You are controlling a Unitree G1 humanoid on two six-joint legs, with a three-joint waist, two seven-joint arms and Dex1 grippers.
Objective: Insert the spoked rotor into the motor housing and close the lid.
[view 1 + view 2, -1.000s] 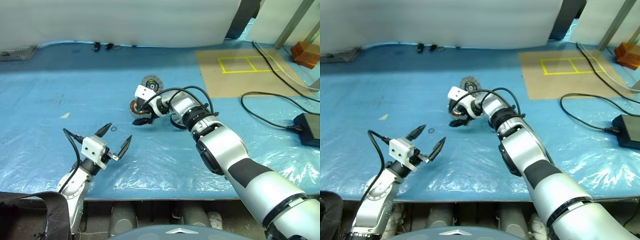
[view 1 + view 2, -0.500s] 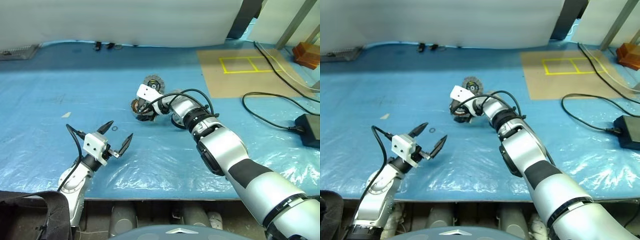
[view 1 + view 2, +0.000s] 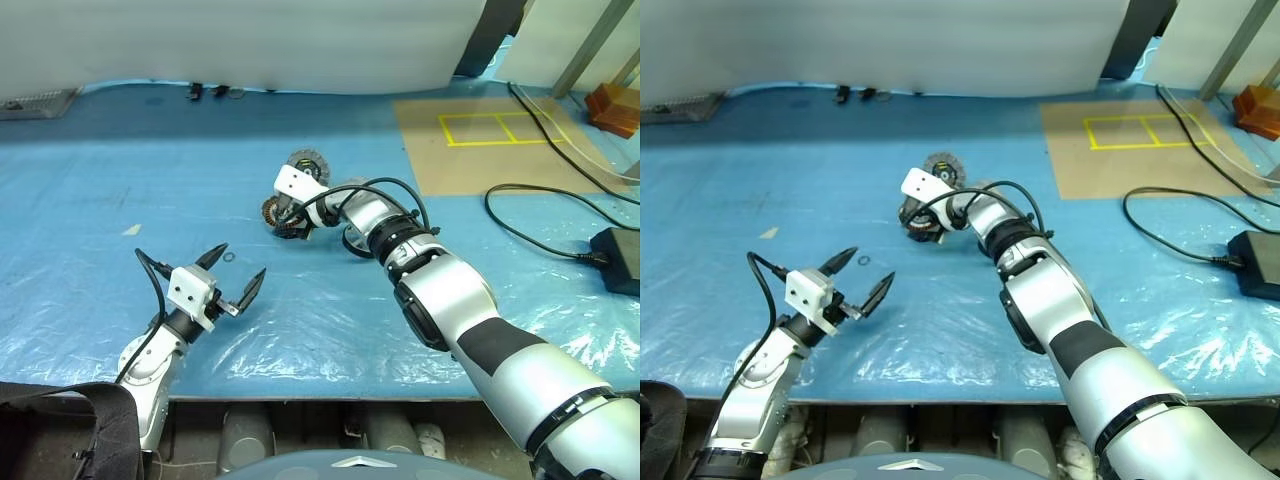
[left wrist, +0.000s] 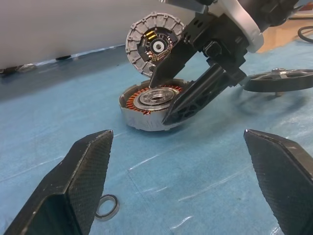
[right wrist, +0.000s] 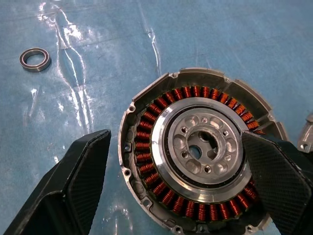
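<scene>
Right now the right gripper point(image 4: 183, 95) hangs over the motor housing point(image 5: 198, 152) with its two black fingers spread wide, one to each side of the copper winding ring, gripping nothing. The lid point(image 4: 155, 43) stands tilted up just behind those fingers, on the far rim of the housing, its segmented inner face and green-black centre turned towards the left gripper. The spoked rotor point(image 4: 279, 81) lies flat on the blue sheet point(image 3: 120, 200) beyond the right gripper's wrist, apart from the housing and untouched.

By my reading the task is at its opening step: the housing is open, its centre bare, and the rotor not yet picked up. The right gripper seems to be lining up on the housing, perhaps to steady it. Next, one gripper needs to go to the rotor, close on its rim, carry it level over the housing and lower it squarely onto the hub; only then can the lid swing down.

The left gripper point(image 3: 229, 281) hovers nearer the robot, fingers likewise spread and empty, with a small dark ring point(image 4: 106, 206) lying on the sheet just beyond one fingertip.

Hard to judge: whether the right fingertips touch the housing wall or merely flank it. The lid's joint to the housing is hidden behind the fingers, and the rotor's spokes are lost at this flat angle
</scene>
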